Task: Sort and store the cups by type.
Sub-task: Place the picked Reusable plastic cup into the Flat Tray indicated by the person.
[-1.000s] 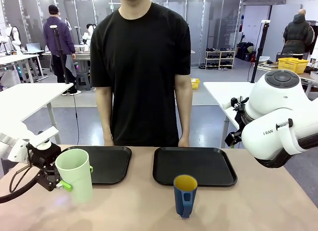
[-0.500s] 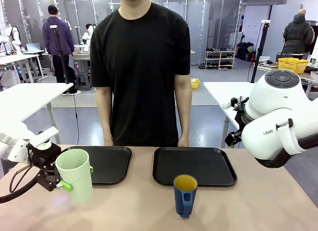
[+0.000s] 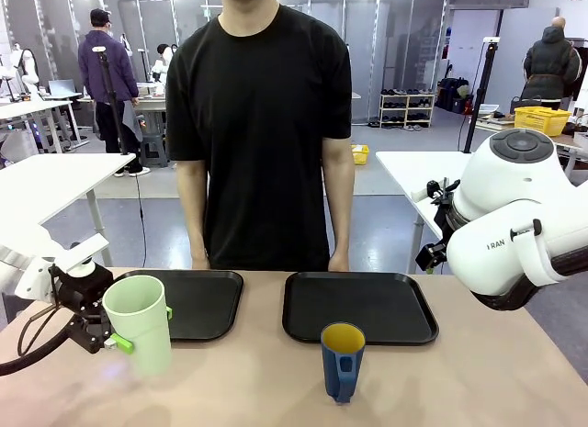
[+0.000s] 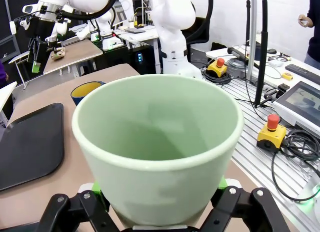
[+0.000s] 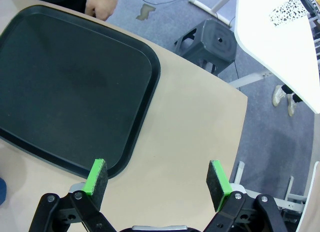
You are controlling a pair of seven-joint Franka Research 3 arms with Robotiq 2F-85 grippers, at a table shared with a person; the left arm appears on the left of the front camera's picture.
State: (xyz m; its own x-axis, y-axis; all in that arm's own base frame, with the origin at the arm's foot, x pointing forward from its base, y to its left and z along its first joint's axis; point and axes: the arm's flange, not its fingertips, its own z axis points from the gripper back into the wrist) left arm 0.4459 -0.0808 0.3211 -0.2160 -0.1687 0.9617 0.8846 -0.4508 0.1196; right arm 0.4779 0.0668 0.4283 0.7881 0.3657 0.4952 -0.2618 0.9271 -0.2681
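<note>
green tumbler [image 3: 138, 319] in left claw [image 3: 143, 329]

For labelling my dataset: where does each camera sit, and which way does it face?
Front: between the arms, facing the person across the table; left gripper, right arm show.
Left wrist: looks along its fingers at the gripped green tumbler.
Right wrist: looks down past the open right gripper onto the right tray.
Front and left wrist share the blue mug.

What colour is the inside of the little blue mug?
The mug is yellow inside; front view shows it best.
</note>
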